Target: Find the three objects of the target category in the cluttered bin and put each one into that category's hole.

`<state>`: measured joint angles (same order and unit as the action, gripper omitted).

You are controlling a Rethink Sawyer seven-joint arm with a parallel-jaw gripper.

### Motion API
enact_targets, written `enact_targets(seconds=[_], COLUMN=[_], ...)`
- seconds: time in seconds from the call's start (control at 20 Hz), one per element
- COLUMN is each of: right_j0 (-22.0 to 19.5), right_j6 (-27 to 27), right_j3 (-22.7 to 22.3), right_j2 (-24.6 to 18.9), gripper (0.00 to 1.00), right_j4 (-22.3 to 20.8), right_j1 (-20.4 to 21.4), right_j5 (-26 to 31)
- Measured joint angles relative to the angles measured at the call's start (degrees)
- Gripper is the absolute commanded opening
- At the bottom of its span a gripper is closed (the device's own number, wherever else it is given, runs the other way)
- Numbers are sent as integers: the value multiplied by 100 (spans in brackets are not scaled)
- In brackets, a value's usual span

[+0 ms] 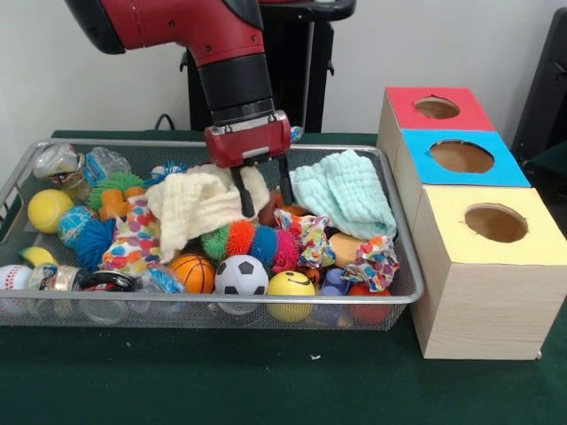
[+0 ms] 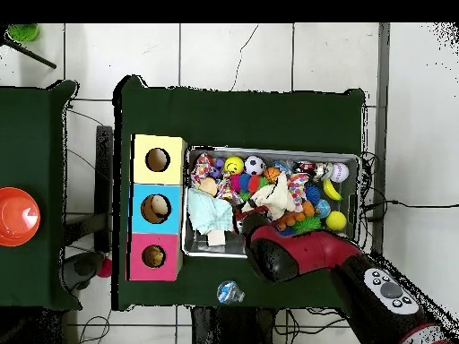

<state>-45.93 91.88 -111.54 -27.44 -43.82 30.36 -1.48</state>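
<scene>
Toy-crammed wire-mesh bin (image 1: pixel 403 299) beside boxes

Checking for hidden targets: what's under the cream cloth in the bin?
In the bin, the cream cloth drapes over a patterned cloth and the end of a spiky multicolour toy. The open gripper reaches down at its right edge. Anything beneath its middle is covered.

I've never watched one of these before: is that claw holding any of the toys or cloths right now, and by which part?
Nothing is held. The gripper hangs open over the bin, its fingers spread just above the cream cloth with nothing between them.
</scene>
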Motion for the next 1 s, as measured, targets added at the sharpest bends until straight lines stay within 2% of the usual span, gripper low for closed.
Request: enact_targets(seconds=[0.2,0.7,1.0], right_j0=[-21,-642,-765], right_j6=[0,1,0], right_j3=[-150,-555,-612], right_j2=[-2,-203,-223], gripper=[100,100,100], right_j4=[96,770,955], right_j1=[-108,-662,-786], right_j5=[-14,-42,-68])
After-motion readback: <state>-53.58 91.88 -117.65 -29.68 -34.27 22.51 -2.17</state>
